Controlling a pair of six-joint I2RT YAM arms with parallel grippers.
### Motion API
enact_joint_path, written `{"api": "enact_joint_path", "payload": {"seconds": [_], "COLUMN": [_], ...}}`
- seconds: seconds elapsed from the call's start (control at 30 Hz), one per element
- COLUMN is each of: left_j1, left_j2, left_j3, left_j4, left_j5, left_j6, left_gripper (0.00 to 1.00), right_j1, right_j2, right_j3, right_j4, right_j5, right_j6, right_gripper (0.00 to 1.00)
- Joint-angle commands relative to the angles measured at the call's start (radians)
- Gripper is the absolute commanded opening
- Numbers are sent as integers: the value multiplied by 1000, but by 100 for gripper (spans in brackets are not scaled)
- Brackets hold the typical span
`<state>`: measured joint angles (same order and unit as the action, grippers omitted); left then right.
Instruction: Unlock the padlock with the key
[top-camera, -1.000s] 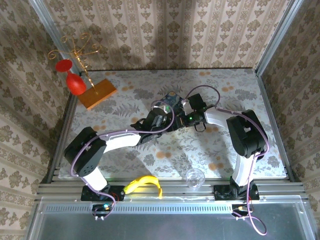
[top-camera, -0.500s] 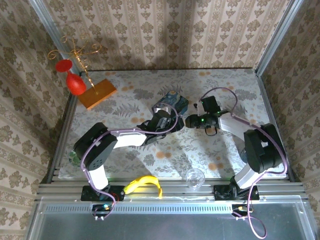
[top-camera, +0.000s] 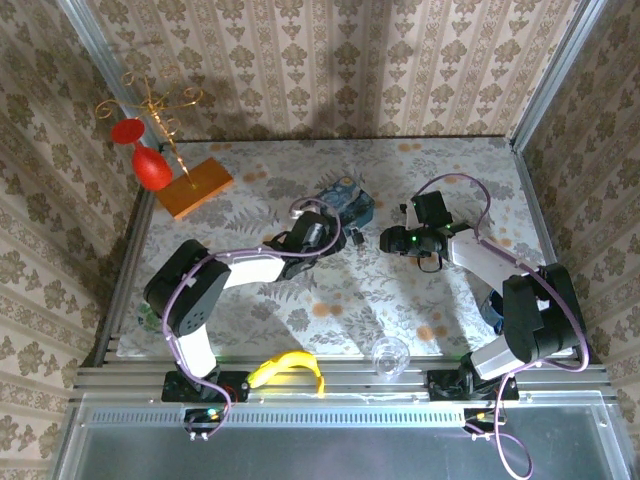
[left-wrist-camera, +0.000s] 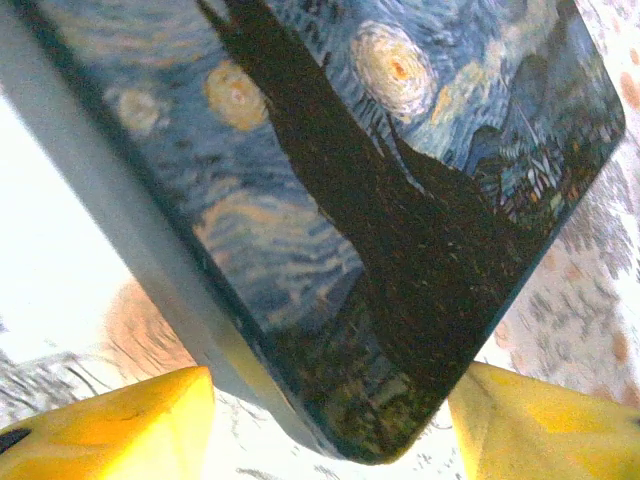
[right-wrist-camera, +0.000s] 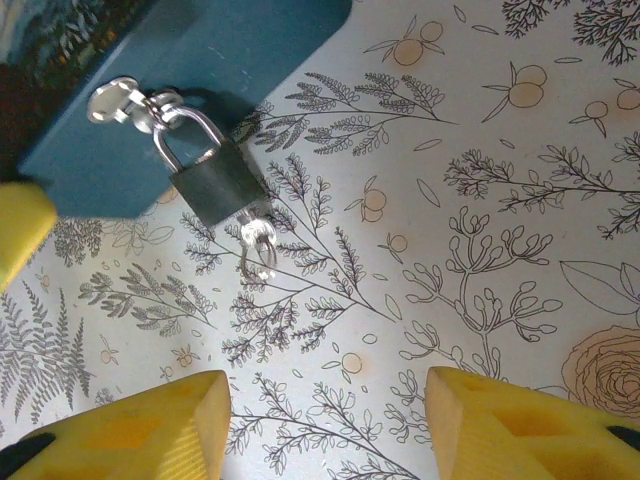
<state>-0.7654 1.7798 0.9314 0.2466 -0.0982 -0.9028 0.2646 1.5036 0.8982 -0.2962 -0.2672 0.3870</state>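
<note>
I have the left gripper (left-wrist-camera: 330, 425) straddling a corner of the blue tin (left-wrist-camera: 300, 200), apparently to steady it, though I cannot tell if it pinches, while the right gripper (right-wrist-camera: 325, 425) hangs open and empty, the padlock (right-wrist-camera: 207, 188) lying ahead of its fingertips with the key (right-wrist-camera: 258, 248) seemingly in its base.

- Blue painted rectangular tin (top-camera: 348, 203): mid-worktop, toward the far edge.
- Small dark grey metal padlock (right-wrist-camera: 212, 188): hooked to the tin's side, body lying on the worktop.
- Small silver metal key (right-wrist-camera: 258, 248): in the padlock's bottom end.
- Orange wooden block (top-camera: 195, 187): far-left corner.
- Yellow banana (top-camera: 285, 368): near edge, left of the clear glass cup (top-camera: 390, 353).
</note>
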Motion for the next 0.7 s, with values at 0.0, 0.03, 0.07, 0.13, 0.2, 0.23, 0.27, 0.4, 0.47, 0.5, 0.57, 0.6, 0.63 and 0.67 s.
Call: {"api": "enact_joint_path", "payload": {"seconds": [0.0,0.03,0.07,0.13,0.2,0.23,0.27,0.4,0.47,0.5,0.57,0.6,0.63,0.67], "left_j1": [41,56,72,94,101,96,87,29,6,-1,-13,-19,-23,-25], "left_j2": [-18,-16,-14,-23,-46,-61,-75,-107,-84,-62,-16,7,29,43], "left_j3": [62,72,73,63,46,37,31,38,67,86,113,118,120,123], "left_j4": [-57,-72,-77,-78,-80,-79,-83,-108,-109,-107,-98,-81,-56,-40], "left_j5": [-58,-58,-57,-54,-44,-37,-35,-10,39,68,105,120,133,139], "left_j6": [83,89,91,86,75,70,68,42,39,38,34,30,26,23], "left_gripper": [64,64,64,64,64,64,64,70,72,74,74,74,74,74], "right_j1": [2,1,1,2,2,3,2,2,4,2,3,2,4,3], "right_j2": [-22,-22,-20,-19,-19,-19,-19,-19,-25,-31,-43,-49,-56,-61], "right_j3": [-8,-7,-7,-3,0,-1,0,-1,-8,-14,-30,-38,-46,-53], "right_j4": [-27,-26,-25,-25,-24,-23,-21,-5,9,18,33,39,43,45], "right_j5": [19,19,20,18,16,16,15,8,4,0,-1,-1,-1,0], "right_j6": [28,31,35,38,39,41,42,52,62,67,74,76,77,78], "right_gripper": [54,54,54,54,54,54,54,54,54,54,54,54,54,54]}}
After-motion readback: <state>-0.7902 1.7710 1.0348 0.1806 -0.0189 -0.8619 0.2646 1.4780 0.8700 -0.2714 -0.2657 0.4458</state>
